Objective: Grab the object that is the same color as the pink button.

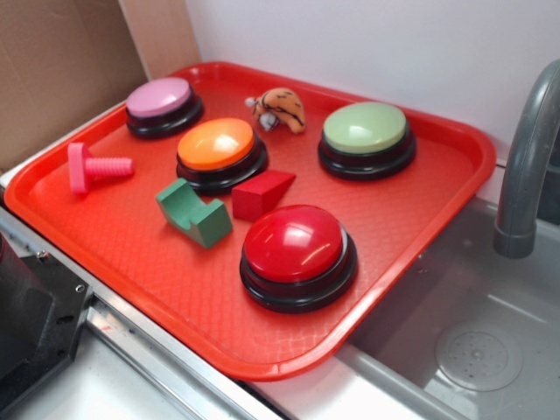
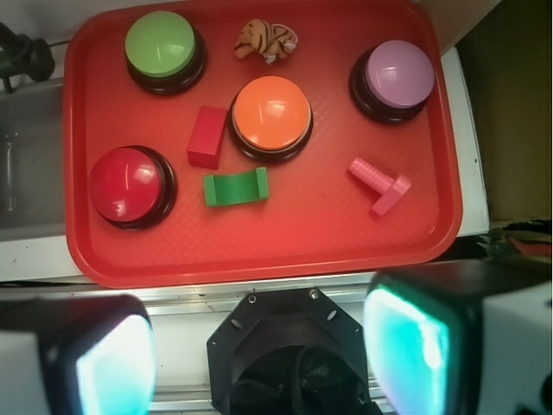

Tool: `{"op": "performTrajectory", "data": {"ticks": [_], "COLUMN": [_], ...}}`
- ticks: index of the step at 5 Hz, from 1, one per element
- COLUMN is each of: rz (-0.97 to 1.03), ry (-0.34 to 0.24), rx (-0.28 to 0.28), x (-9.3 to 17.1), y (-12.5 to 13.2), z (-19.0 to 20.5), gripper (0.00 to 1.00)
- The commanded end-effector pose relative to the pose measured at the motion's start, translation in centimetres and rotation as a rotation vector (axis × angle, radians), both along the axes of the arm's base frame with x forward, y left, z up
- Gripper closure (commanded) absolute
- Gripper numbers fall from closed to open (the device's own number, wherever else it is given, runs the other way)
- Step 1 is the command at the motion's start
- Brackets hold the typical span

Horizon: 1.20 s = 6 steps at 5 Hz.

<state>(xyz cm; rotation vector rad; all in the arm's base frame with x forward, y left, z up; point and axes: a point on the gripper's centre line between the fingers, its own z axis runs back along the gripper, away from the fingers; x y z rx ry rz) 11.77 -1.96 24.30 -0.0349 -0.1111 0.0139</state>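
On the red tray (image 1: 420,229) in the exterior view, the pink bolt (image 1: 94,166) lies by the left edge, just below the pink button (image 1: 163,105), apart from the orange button (image 1: 220,153) and green block (image 1: 194,213). From my wrist view, my gripper (image 2: 259,350) hangs spread wide off the tray's near edge, holding nothing; the red block (image 2: 207,136) sits mid-tray.

no readable text, labels, brands or numbers anywhere i can see, on the buttons, blocks or tray.
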Motion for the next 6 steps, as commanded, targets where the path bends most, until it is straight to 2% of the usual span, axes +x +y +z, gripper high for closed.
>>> {"op": "performTrajectory", "data": {"ticks": [1,2,3,4,6], "rz": [0.000,0.115,0.254,0.349,0.553], "ry": [0.000,0.027,0.040,0.005,-0.061], "rx": [0.000,-0.057,-0.031,0.000,0.020], "x": [0.0,1.1,2.0,2.6,3.4], "y": [0.0,2.3,4.7,6.5,9.6], "z": [0.0,-1.3,-3.7,-5.5,-9.7], "gripper": [0.00,0.00,0.00,0.00,0.00]}}
